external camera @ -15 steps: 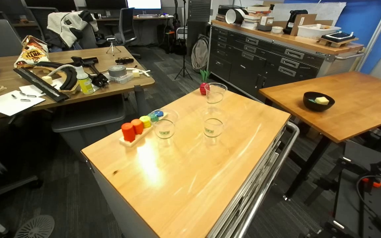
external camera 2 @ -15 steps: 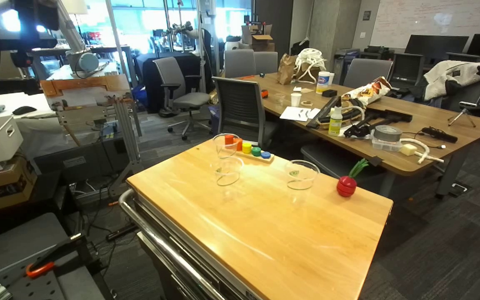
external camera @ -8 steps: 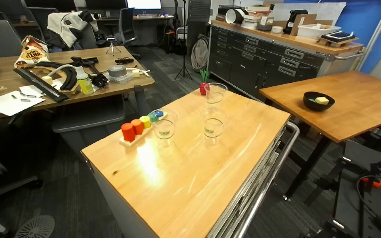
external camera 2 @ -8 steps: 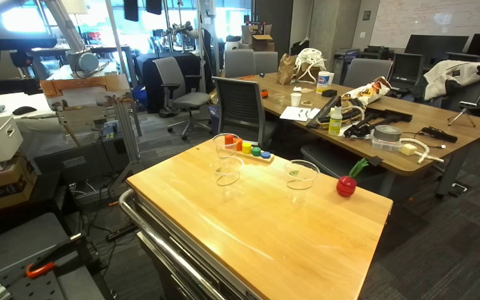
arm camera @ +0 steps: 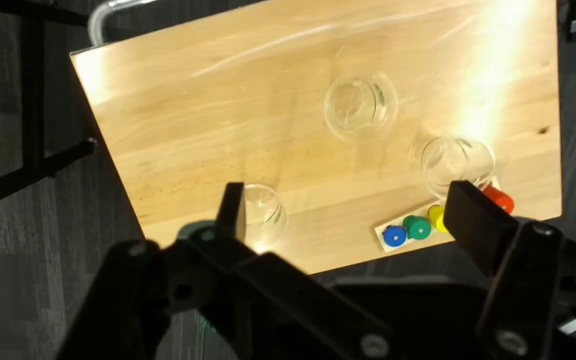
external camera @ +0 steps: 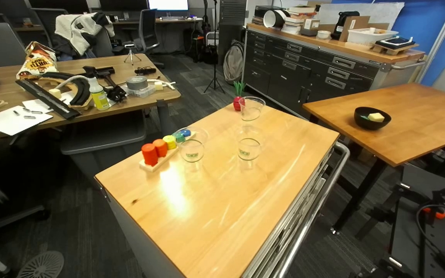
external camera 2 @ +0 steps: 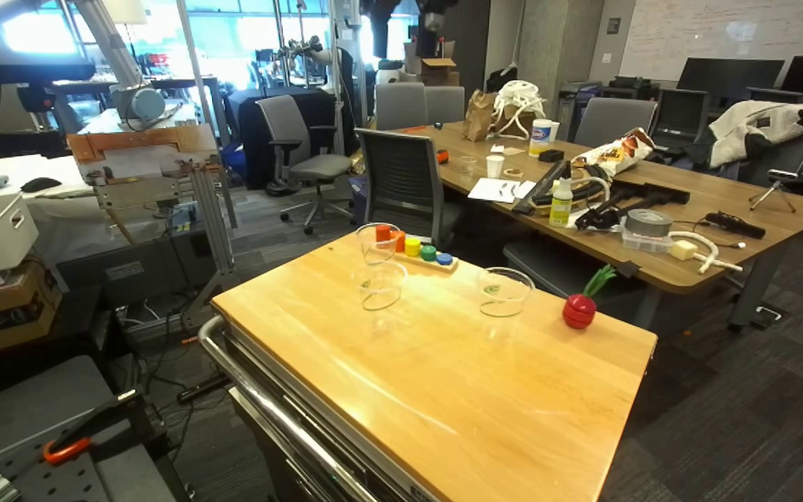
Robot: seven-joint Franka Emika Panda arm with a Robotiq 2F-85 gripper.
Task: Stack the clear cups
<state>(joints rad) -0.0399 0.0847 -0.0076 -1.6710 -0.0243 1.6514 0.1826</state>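
Observation:
Three clear cups stand apart on the wooden cart top. One cup (external camera: 191,150) (external camera 2: 376,245) (arm camera: 450,162) is beside the row of coloured blocks. A second cup (external camera: 249,149) (external camera 2: 382,287) (arm camera: 360,106) stands nearer the handle side. A third cup (external camera: 251,110) (external camera 2: 505,294) (arm camera: 266,212) stands near the red radish-shaped item; a finger partly covers it in the wrist view. My gripper (arm camera: 346,202) is wide open and empty, high above the cart. Its fingers also show at the top edge of an exterior view (external camera 2: 407,28).
The coloured blocks on a wooden strip (external camera: 153,166) (external camera 2: 429,261) (arm camera: 388,245) lie along the cart's edge. The red item with green leaves (external camera: 238,103) (external camera 2: 579,312) stands near a corner. A metal handle (external camera: 315,216) (external camera 2: 283,418) runs along one cart side. A cluttered table (external camera 2: 687,272) stands beyond.
In an exterior view the gripper has moved right along the top edge, from the upper left to the top middle. The cups, blocks and red item have not moved.

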